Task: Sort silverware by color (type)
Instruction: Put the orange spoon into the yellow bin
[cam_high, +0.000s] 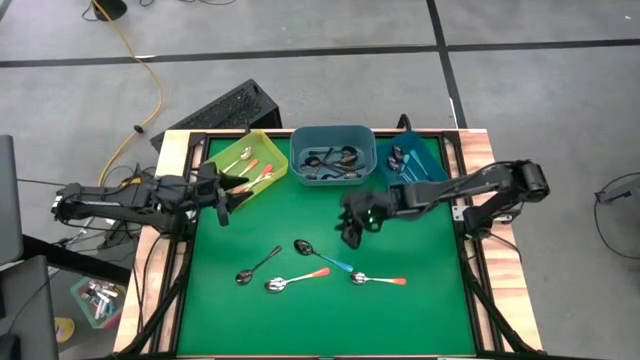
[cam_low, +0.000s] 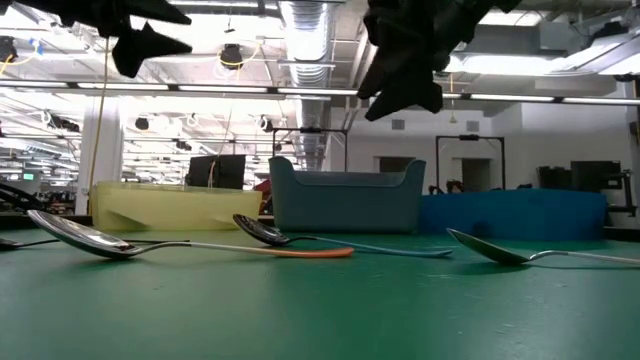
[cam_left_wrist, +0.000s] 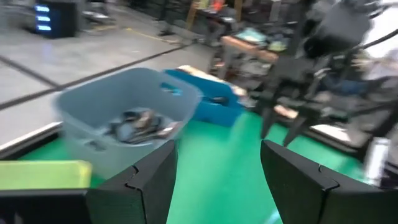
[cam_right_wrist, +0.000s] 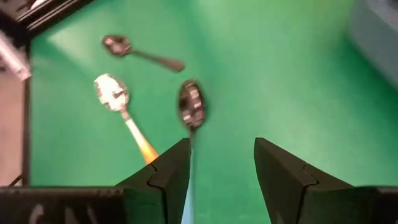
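Several spoons lie flat on the green mat (cam_high: 420, 300): one with a dark handle (cam_high: 258, 266), one with a teal handle (cam_high: 322, 255) and two with orange handles (cam_high: 297, 280) (cam_high: 378, 280). My right gripper (cam_high: 352, 235) hangs open above the mat, just off the teal spoon's bowl (cam_right_wrist: 191, 102), and touches nothing. My left gripper (cam_high: 225, 205) is open and empty by the near end of the yellow bin (cam_high: 250, 160). More spoons lie in the yellow bin, the grey-blue bin (cam_high: 333, 155) and the blue bin (cam_high: 410, 160).
The three bins stand in a row along the mat's far edge. A black frame (cam_high: 470, 250) borders the mat on the left and right. The near half of the mat beyond the loose spoons is bare. A cable and a black box lie on the floor behind the table.
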